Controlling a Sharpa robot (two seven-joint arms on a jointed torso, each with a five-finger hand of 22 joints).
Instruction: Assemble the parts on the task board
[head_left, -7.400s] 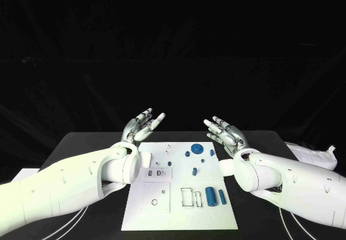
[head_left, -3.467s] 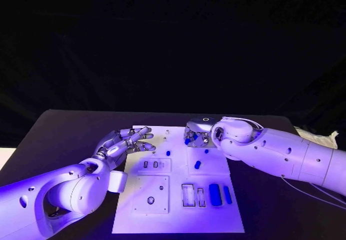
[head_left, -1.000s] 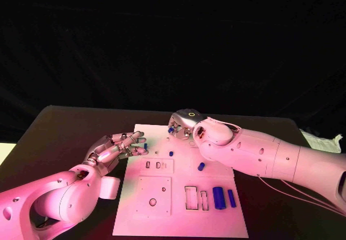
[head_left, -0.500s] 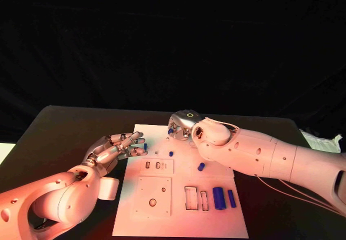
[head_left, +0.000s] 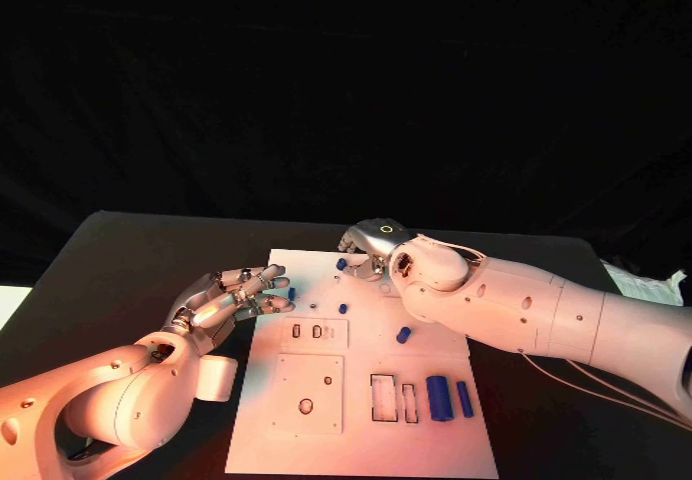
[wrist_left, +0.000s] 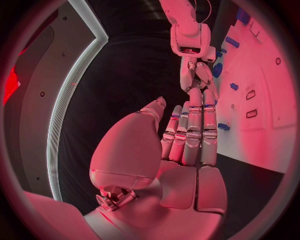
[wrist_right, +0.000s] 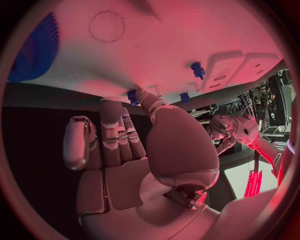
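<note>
Right hand (head_left: 372, 250) curls over the far edge of the white board (head_left: 361, 420), grip unclear. Left hand (head_left: 231, 295) hovers open beside its left edge. Blue parts (head_left: 438, 396) lie on the board.

Both hands have come down from their raised, open pose beside the task board (head_left: 447, 440). The right hand (head_left: 372, 250) has swung across to the board's far edge and crept slightly outward over the last second. The left hand (head_left: 235, 296) now hovers at the far-left edge, fingers loosely curled.
</note>
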